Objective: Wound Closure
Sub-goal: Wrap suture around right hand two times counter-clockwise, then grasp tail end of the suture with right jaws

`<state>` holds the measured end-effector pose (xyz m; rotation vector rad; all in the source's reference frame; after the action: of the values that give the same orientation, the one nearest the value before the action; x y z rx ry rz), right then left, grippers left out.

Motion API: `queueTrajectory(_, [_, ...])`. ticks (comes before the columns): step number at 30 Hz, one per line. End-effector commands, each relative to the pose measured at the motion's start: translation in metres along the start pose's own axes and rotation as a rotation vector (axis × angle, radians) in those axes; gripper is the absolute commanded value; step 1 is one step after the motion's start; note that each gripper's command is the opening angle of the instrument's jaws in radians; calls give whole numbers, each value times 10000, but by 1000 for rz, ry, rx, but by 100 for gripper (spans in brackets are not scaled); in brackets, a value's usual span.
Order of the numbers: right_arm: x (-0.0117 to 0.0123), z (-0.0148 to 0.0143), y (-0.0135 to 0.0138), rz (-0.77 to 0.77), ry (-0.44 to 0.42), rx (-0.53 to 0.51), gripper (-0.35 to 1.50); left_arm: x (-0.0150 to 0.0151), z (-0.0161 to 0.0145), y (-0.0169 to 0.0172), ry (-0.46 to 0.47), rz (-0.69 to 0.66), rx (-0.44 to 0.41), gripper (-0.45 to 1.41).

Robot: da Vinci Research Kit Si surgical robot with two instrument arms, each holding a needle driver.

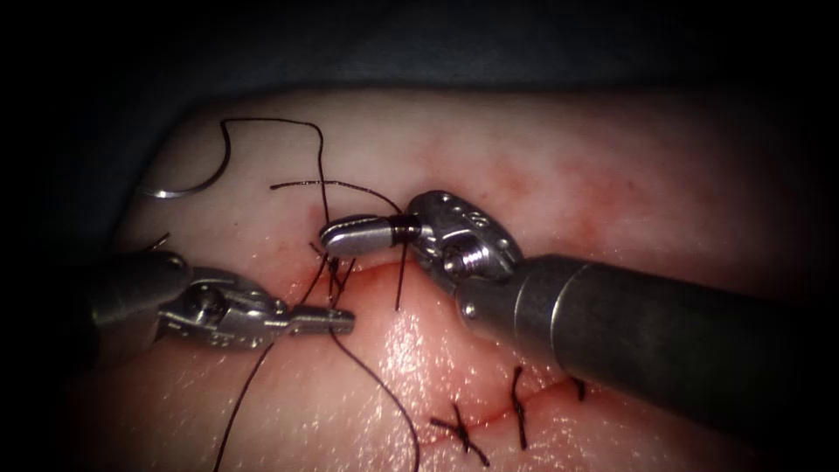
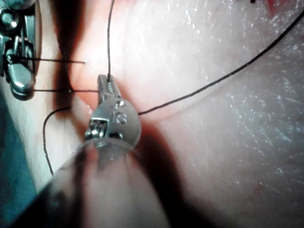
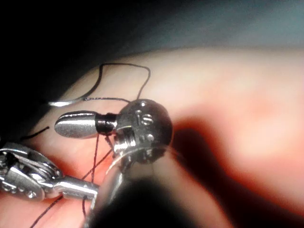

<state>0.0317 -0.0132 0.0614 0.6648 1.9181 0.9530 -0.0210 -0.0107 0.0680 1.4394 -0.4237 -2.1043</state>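
Observation:
The curved needle (image 1: 188, 186) lies free on the tissue (image 1: 612, 175) at the far left, in neither tool; it also appears as a pale arc (image 3: 66, 101). Its dark thread (image 1: 384, 385) loops up, then drops to the cut (image 1: 371, 267). My right tool (image 1: 330, 238) lies just above the cut's left end, jaws shut, with thread wound in tight turns (image 1: 404, 229) around them; the same wraps (image 3: 107, 124) show close up. My left tool (image 1: 348, 320) sits below and left of it, jaws shut on the thread, which leaves its tip (image 2: 102, 80).
Three finished dark stitches (image 1: 520, 406) cross the cut lower right, beside the right shaft (image 1: 664, 341). A short free thread end (image 1: 288, 185) lies above the right jaws. Red fluid stains the cut's edges. Dark cloth (image 1: 437, 44) lies behind the tissue.

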Motion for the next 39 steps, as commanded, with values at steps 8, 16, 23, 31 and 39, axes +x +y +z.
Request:
queueTrajectory(8, [-22,18,2,-166,-77,-150,115,15,1,-25,9,-13,48,-45])
queueTrajectory(16, [-23,18,2,-347,-142,-309,123,9,3,-33,9,-32,90,-45])
queueTrajectory(23, [-22,25,-6,-530,-220,-443,111,1,18,-27,-1,-60,101,-45])
queueTrajectory(31, [-21,43,-9,-802,-386,-587,96,-1,18,-32,-10,-86,111,-45])
queueTrajectory(39, [-28,48,17,-822,-544,-692,89,0,13,-40,-22,-106,117,-45])
